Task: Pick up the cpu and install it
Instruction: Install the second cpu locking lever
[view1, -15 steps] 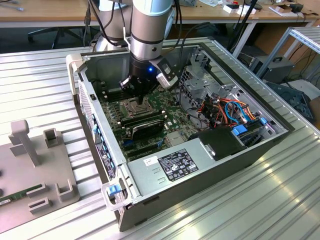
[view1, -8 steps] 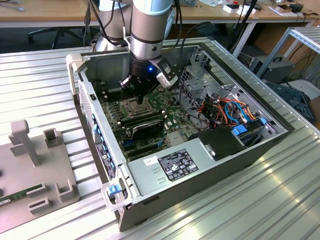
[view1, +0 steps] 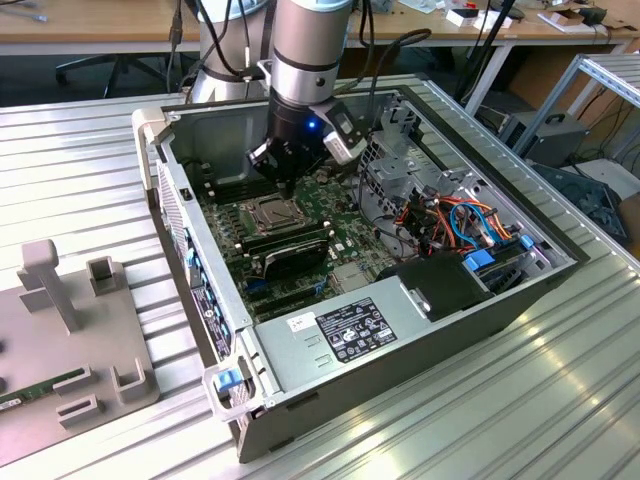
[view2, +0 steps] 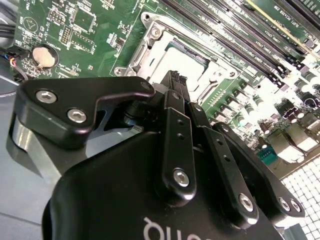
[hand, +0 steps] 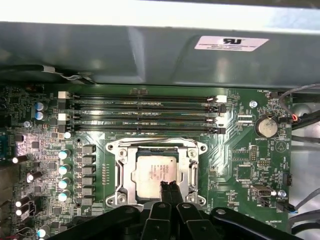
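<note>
Jaws pressed together hover just above cpu (hand: 156, 172) seated in socket (hand: 156, 175).

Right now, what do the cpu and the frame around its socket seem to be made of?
The cpu looks like dull silver-grey metal with a matte, brushed face: it reflects light softly, without a mirror shine. The socket frame around it seems to be brighter bare metal, probably stamped steel: it gleams at its edges and corners. The gripper stands over the cpu's edge.

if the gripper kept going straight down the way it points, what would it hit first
Most likely the cpu lying in the socket: the gripper points at its near edge, fingers together. How far above it is unclear.
</note>
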